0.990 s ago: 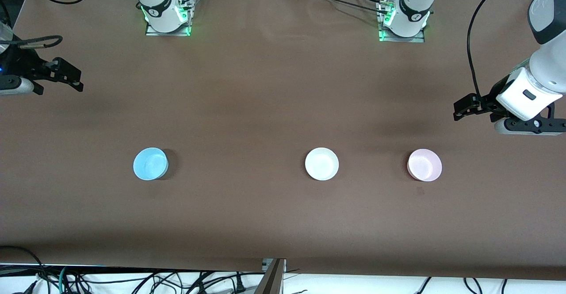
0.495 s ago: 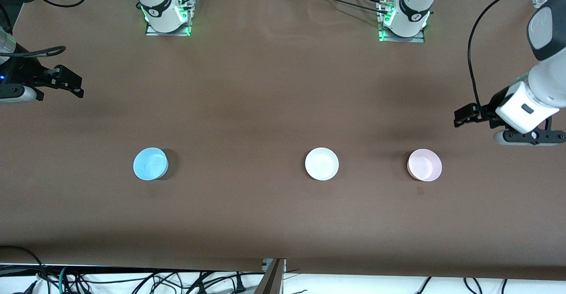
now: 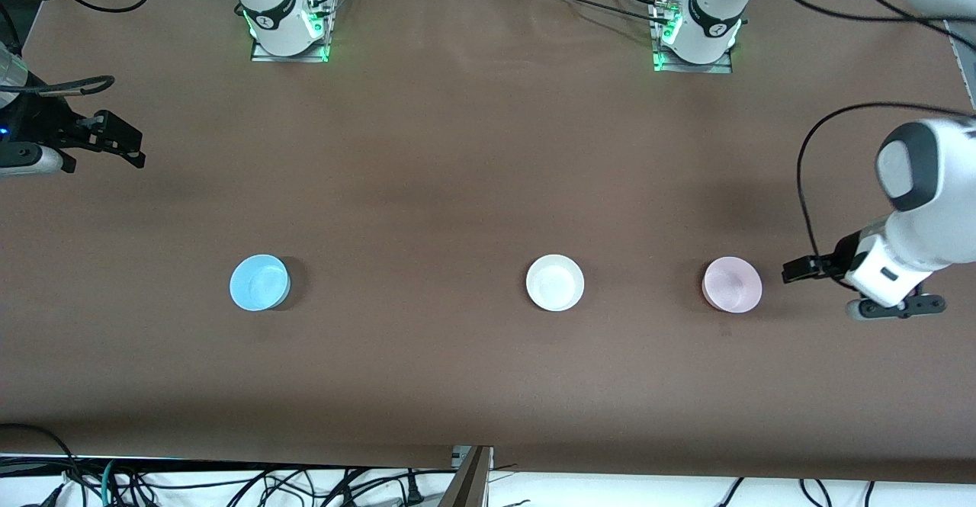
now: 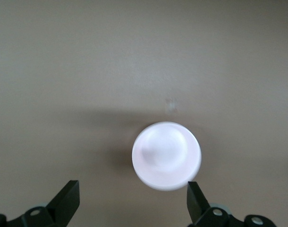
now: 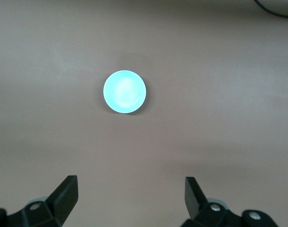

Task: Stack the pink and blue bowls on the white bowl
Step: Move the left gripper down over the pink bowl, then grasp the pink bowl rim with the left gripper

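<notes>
Pink bowl (image 3: 732, 284) sits just beside our left gripper (image 3: 793, 271), fingers (image 4: 63, 203) spread to take it; right gripper (image 3: 126, 145) waits, fingers spread; white bowl (image 3: 555, 283) is the base.

- My table (image 3: 457, 187) has a matt brown cover, looks like paper or cloth, slightly creased.
- pink bowl (image 3: 732, 284), blue bowl (image 3: 259, 283), white bowl (image 3: 555, 283): smooth plastic with a soft sheen.

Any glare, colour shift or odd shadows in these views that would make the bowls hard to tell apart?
Front view: even light, soft shadows beside each bowl; blue bowl, white bowl and pink bowl are distinct. Left wrist view: the pink bowl is overexposed, nearly white, with a faint shadow. Right wrist view: the blue bowl glows cyan, washed out at its centre.
</notes>
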Controlling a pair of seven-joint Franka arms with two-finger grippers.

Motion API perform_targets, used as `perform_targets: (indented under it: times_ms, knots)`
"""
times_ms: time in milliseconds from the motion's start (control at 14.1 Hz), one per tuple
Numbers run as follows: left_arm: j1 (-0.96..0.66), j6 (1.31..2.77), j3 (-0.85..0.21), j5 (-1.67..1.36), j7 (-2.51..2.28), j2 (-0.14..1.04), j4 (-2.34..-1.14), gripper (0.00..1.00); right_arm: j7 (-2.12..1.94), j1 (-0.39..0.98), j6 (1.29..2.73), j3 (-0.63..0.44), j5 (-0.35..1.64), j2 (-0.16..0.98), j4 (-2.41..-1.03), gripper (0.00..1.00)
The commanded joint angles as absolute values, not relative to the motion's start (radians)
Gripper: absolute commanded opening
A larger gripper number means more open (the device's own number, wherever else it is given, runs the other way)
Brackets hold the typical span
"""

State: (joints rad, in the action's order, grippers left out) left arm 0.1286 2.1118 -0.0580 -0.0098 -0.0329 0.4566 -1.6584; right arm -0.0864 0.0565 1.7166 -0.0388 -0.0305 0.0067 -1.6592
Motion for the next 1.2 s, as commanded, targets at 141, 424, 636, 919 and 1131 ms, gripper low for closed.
perform_targets:
  times_ms: [141,424,636,919,1131]
  knots:
    - [0.14,2.459,-0.064,-0.006,-0.011,0.495,-1.887,1.0,-0.08,0.058,1.701,-0.035,-0.043,0.009,-1.646,1.0]
    - [0.14,2.491,-0.063,0.023,0.014,0.52,-1.927,1.0,-0.08,0.06,1.701,-0.035,-0.041,0.012,-1.646,1.0]
    - [0.149,2.493,-0.064,0.04,0.032,0.52,-1.933,1.0,-0.078,0.06,1.697,-0.034,-0.035,0.012,-1.647,1.0]
    - [0.149,2.506,-0.064,0.04,0.025,0.526,-1.933,0.86,-0.074,0.06,1.657,-0.034,-0.032,0.024,-1.651,1.0]
    - [0.146,2.537,-0.066,0.028,0.012,0.545,-1.93,0.6,-0.078,0.066,1.631,-0.035,-0.032,0.052,-1.64,1.0]
